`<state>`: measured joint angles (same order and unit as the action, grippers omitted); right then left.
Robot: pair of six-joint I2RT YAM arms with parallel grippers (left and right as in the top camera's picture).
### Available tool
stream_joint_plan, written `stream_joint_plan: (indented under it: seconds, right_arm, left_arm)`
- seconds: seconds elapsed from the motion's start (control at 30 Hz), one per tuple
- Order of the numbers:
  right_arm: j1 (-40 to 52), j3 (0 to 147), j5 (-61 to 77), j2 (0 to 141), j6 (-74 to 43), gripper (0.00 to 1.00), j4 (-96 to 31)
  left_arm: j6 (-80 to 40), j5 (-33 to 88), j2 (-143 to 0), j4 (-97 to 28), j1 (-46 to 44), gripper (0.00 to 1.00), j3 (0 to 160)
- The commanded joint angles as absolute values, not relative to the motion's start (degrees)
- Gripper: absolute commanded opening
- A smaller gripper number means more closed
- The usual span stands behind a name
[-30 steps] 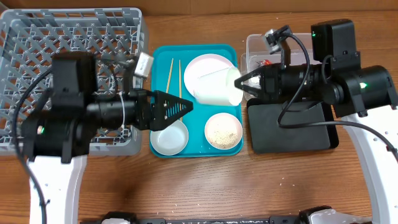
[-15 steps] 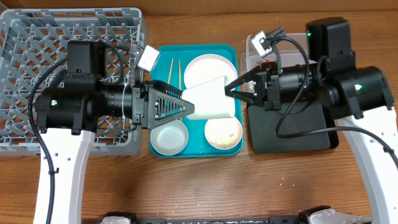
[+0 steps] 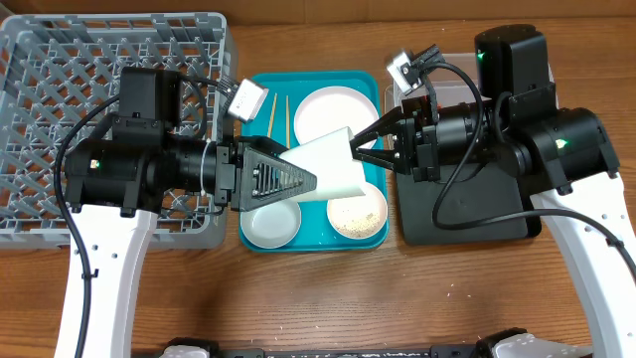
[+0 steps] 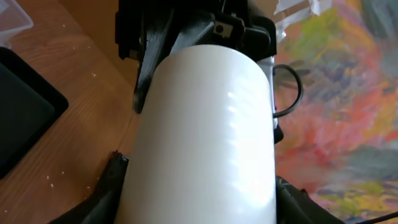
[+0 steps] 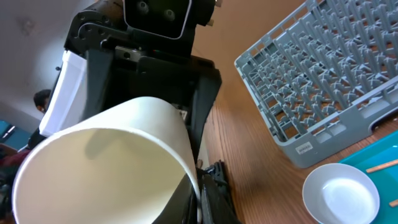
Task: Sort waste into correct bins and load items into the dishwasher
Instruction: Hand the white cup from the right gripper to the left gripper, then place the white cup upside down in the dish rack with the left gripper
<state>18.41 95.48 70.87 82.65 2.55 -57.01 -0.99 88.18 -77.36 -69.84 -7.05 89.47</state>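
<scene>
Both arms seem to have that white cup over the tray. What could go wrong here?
The right gripper pinches the rim of the white cup while the left gripper straddles its body. If one releases before the other grips firmly, the cup could fall onto the rice bowl and scatter grains. Squeezing from both ends might dent it.

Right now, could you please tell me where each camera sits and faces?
Overhead: above the table, facing down; left hand, right hand meet at the white cup.
Left wrist: on left arm, facing right hand; own fingers flank cup.
Right wrist: on right arm, facing cup's mouth, left hand, rack.
Shared: the cup, everywhere.
</scene>
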Motion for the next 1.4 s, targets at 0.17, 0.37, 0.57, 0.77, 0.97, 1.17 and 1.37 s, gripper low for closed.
stream_joint_plan:
  seconds: [0.17, 0.37, 0.57, 0.77, 0.97, 1.17, 1.37]
  right_arm:
    - [18.1, 96.6, 67.0, 81.8, 2.5, 0.84, -58.4]
    - [14.9, 96.6, 49.1, 78.4, -1.6, 1.0, -62.7]
    - [14.1, 96.6, 38.3, 76.2, -6.5, 1.0, -70.1]
    - [14.1, 96.6, 32.9, 76.4, -7.3, 1.0, -78.2]
    - [14.1, 96.6, 32.4, 76.4, -7.3, 1.0, -81.1]
    - [14.1, 96.5, 32.4, 76.4, -7.3, 1.0, -82.0]
    - [14.1, 96.4, 32.4, 76.4, -7.3, 1.0, -83.0]
  left_arm:
    - [-0.5, 85.2, -76.2, -70.3, -7.0, 0.42, 89.7]
    - [-7.5, 52.6, -74.7, -75.1, -3.8, 0.43, 89.8]
    - [-17.9, 21.6, -74.1, -82.2, 2.2, 0.43, 89.7]
    - [-27.9, -2.0, -74.2, -86.0, 8.4, 0.5, 89.1]
    - [-28.1, -9.6, -74.5, -80.9, 12.7, 0.57, 81.2]
    - [-26.8, -5.9, -77.5, -71.8, 15.0, 0.53, 74.0]
    - [-25.9, -5.9, -83.0, -68.3, 15.0, 0.57, 73.3]
